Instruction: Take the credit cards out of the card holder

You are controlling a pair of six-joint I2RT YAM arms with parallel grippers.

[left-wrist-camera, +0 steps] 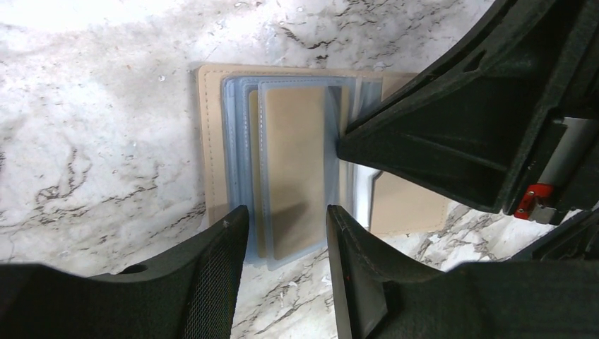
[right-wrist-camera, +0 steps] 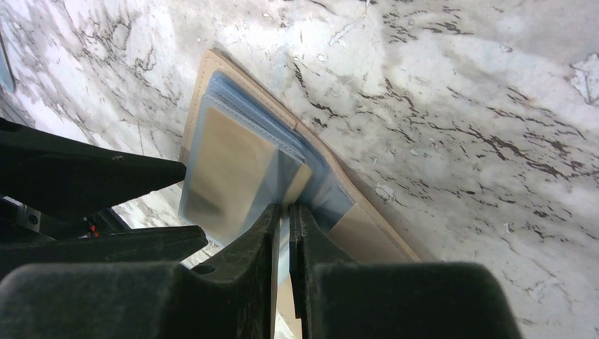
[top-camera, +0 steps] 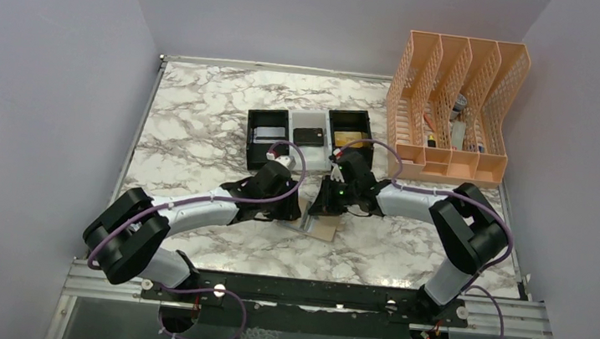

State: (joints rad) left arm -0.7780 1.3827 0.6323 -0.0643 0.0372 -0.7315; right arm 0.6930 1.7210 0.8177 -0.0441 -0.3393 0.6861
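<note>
The tan card holder (top-camera: pixel 322 227) lies open on the marble between my two grippers. In the left wrist view its bluish clear pockets (left-wrist-camera: pixel 297 155) fan over the tan panel. My left gripper (left-wrist-camera: pixel 286 212) is open, its fingers straddling the near edge of the pocket stack. In the right wrist view my right gripper (right-wrist-camera: pixel 284 207) is nearly closed on the edge of a clear pocket leaf (right-wrist-camera: pixel 311 187). Three credit cards lie in the bins at the back: a silvery one (top-camera: pixel 267 135), a dark one (top-camera: pixel 309 135) and a gold one (top-camera: pixel 350 137). Only tan shows through the pockets.
Two black bins (top-camera: pixel 250 143) (top-camera: pixel 366 122) flank a white bin (top-camera: pixel 297 120) behind the grippers. A peach mesh file organizer (top-camera: pixel 453 110) stands at the back right. The two grippers' fingers nearly touch over the holder.
</note>
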